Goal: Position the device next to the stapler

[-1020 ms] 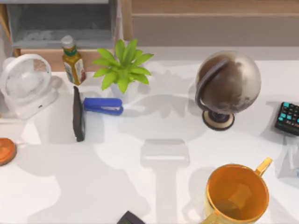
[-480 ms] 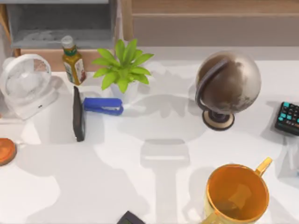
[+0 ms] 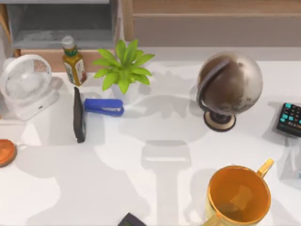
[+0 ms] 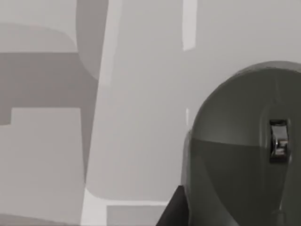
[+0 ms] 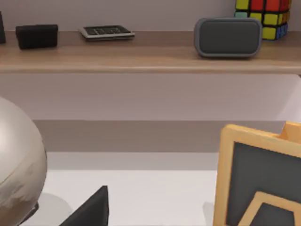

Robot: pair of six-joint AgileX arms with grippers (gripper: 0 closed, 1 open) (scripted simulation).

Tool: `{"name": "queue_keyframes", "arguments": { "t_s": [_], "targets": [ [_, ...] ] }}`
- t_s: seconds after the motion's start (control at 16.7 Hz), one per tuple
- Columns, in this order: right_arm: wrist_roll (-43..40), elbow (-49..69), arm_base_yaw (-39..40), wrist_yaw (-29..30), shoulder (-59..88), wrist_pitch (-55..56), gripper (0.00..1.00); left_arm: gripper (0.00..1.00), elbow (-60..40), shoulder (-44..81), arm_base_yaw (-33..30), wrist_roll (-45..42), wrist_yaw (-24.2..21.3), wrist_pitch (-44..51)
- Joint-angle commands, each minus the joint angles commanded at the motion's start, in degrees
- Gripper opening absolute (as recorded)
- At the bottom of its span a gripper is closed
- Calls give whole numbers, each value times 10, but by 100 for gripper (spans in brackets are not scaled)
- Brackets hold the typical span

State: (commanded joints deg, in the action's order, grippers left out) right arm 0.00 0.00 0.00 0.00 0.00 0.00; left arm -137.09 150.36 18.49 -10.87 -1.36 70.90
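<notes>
Fingers: cannot tell for either arm.
Flat black slab device (image 3: pixel 78 115): on edge, touching the bright blue desk stapler (image 3: pixel 104 107), bench's left-back part.

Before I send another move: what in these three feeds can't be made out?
- Top view: the dark calculator with teal keys is cut by the right edge; the round orange-brown disc by the left edge.
- Top view: the small black item is cropped at the bottom edge, so what it is stays unclear.
- Right wrist view: the multicoloured puzzle cube on the wooden shelf is cut by the top edge.
</notes>
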Motion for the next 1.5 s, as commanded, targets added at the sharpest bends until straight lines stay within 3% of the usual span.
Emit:
{"name": "queue_keyframes", "arguments": {
  "t_s": [0.54, 0.9, 1.2, 1.5],
  "targets": [
    [0, 0, 0, 0, 0, 0, 100, 0, -2, -5, 2, 1, 0, 1],
    [0, 0, 0, 0, 0, 0, 100, 0, 29, -103, -1, 52, 5, 8],
    [0, 0, 0, 0, 0, 0, 100, 0, 107, -224, -60, 125, 10, -10],
    [0, 0, 0, 0, 0, 0, 100, 0, 224, -341, -171, 214, 14, -44]
  ]
}}
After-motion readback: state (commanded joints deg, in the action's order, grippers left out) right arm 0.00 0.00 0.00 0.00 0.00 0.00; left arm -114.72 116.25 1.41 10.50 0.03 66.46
